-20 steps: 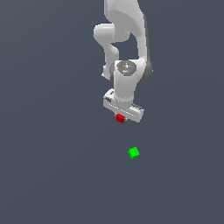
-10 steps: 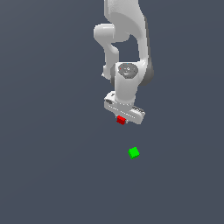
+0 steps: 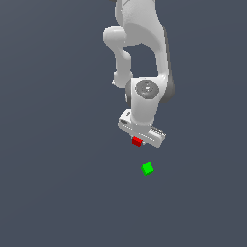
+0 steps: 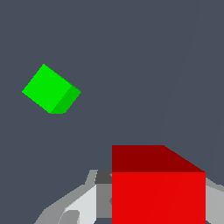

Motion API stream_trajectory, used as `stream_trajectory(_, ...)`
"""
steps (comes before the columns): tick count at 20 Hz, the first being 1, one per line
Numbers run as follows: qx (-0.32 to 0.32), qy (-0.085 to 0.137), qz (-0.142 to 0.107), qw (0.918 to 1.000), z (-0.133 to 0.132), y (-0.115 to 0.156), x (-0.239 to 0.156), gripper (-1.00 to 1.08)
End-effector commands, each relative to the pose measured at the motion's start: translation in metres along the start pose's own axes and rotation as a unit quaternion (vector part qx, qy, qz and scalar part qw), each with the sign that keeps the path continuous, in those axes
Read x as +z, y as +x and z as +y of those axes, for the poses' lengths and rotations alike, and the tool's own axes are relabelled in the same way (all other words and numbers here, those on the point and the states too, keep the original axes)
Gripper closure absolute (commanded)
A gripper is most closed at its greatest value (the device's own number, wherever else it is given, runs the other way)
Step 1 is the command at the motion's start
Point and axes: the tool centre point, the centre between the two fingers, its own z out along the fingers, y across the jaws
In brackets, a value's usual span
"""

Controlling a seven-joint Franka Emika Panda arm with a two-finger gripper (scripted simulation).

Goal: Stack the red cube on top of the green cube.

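Note:
The red cube (image 3: pixel 137 141) sits between the fingers of my white gripper (image 3: pixel 138 141), held above the grey floor. In the wrist view the red cube (image 4: pixel 158 188) fills the space between the grey fingers (image 4: pixel 76 202). The green cube (image 3: pixel 147 168) lies on the floor a short way off, nearer the camera and slightly to the exterior view's right of the gripper. It also shows in the wrist view (image 4: pixel 49 89), apart from the red cube and to the upper left of it.
The white arm (image 3: pixel 140 58) rises behind the gripper. The plain grey floor (image 3: pixel 58 169) spreads all around.
The gripper with the red cube has moved a little down and to the exterior view's right, closer to the green cube. The green cube has not moved.

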Motion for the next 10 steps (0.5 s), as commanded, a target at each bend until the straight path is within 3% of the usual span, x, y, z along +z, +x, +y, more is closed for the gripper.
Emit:
stream_trajectory(1,0.0,0.0,0.0,1.0,-0.012,0.009,0.004,1.08)
stream_trajectory(10,0.0,0.0,0.0,1.0,-0.053,0.04,0.02,1.08)
